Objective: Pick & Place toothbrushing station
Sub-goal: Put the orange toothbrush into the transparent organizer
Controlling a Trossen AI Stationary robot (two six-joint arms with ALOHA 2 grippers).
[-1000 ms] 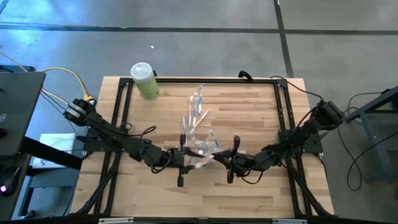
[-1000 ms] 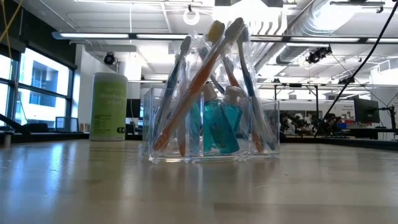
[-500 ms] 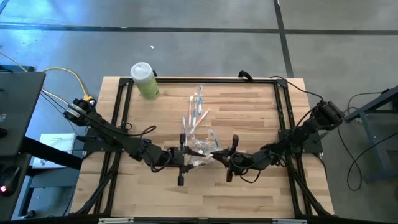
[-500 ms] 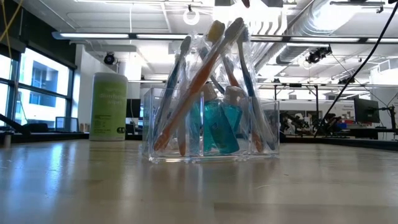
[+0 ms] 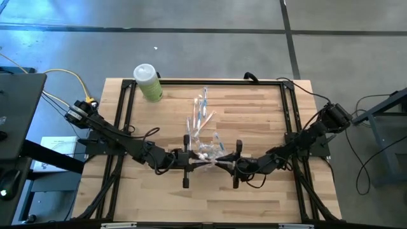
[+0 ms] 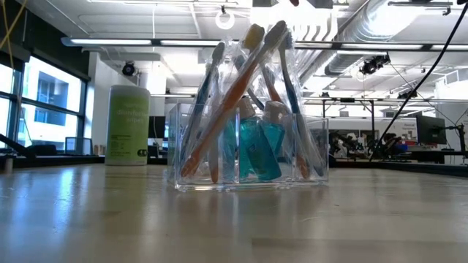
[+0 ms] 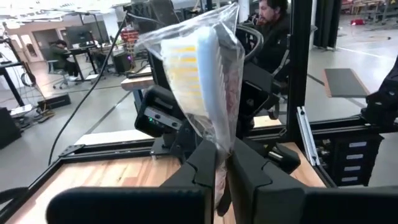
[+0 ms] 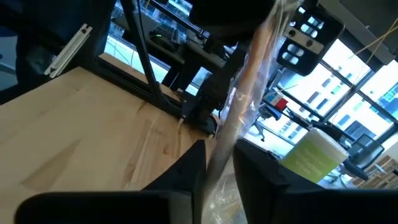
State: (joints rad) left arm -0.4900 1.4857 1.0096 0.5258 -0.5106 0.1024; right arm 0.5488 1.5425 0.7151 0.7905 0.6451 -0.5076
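The two grippers, left gripper (image 5: 189, 161) and right gripper (image 5: 230, 164), are crowding the near middle of the table (image 5: 254, 114), with a wrapped toothbrush (image 5: 208, 159) spanning between them. The holder (image 5: 205, 143) is blocking just behind. The bottle (image 5: 148, 82) is occupying the far left corner. Bare wood is lying open right of the holder.
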